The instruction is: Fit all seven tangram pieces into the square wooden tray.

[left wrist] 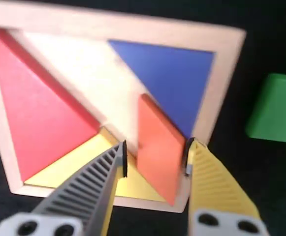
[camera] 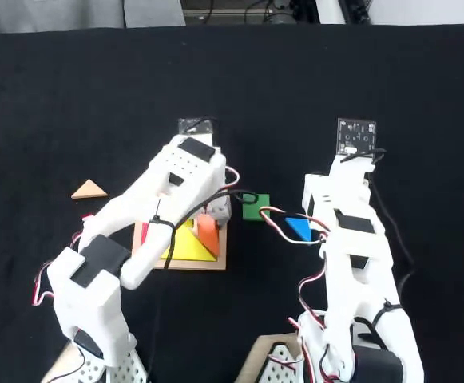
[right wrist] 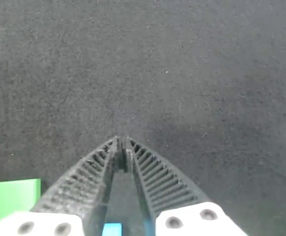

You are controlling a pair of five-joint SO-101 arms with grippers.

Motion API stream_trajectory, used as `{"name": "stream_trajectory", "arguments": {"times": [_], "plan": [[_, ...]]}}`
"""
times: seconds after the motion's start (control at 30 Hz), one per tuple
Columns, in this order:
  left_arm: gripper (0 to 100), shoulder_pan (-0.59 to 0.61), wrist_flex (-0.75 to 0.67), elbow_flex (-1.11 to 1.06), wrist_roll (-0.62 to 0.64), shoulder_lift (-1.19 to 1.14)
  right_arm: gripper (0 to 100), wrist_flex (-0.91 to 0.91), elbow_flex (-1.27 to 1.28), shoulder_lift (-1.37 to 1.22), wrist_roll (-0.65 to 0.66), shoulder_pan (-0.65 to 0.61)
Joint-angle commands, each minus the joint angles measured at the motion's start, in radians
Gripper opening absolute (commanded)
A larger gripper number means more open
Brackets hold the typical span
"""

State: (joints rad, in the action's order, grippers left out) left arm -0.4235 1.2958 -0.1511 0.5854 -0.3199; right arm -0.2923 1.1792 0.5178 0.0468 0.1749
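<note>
The square wooden tray (left wrist: 227,73) holds a red triangle (left wrist: 34,113), a blue triangle (left wrist: 174,73) and a yellow triangle (left wrist: 79,169). An orange parallelogram (left wrist: 157,147) lies tilted over the yellow and blue pieces, its end on the rim. My left gripper (left wrist: 156,152) is open and straddles it, with a small gap at the grey finger (left wrist: 108,172). The green square (camera: 255,207) and a small blue triangle (camera: 299,229) lie right of the tray (camera: 208,265). A tan triangle (camera: 89,190) lies far left. My right gripper (right wrist: 122,145) is shut and empty over the black cloth.
The table is covered in black cloth, with open room at the back and far right. The left arm's body hides much of the tray in the high view. Cables hang between the arms near the green square (left wrist: 275,108).
</note>
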Motion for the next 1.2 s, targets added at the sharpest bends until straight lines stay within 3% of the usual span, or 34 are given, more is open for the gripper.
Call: {"name": "stream_trajectory", "arguments": {"times": [0.0,0.37,0.5,0.83,1.03,1.17], "plan": [[22,-0.019,0.015,0.002,0.009,0.037,1.1,0.014,-0.039,0.038,0.000,0.011],[22,-0.002,0.017,0.007,0.005,0.038,1.1,0.014,-0.039,0.038,0.000,0.011],[22,0.001,0.078,0.050,0.003,0.061,1.1,0.014,-0.039,0.038,0.000,0.011],[22,0.189,0.029,0.051,-0.006,0.098,1.1,0.014,-0.039,0.038,0.000,0.011],[22,0.142,0.017,0.031,-0.054,0.095,1.1,0.014,-0.039,0.038,0.000,0.011],[22,0.122,-0.078,-0.047,-0.052,0.095,1.1,0.014,-0.039,0.036,0.000,0.011]]}}
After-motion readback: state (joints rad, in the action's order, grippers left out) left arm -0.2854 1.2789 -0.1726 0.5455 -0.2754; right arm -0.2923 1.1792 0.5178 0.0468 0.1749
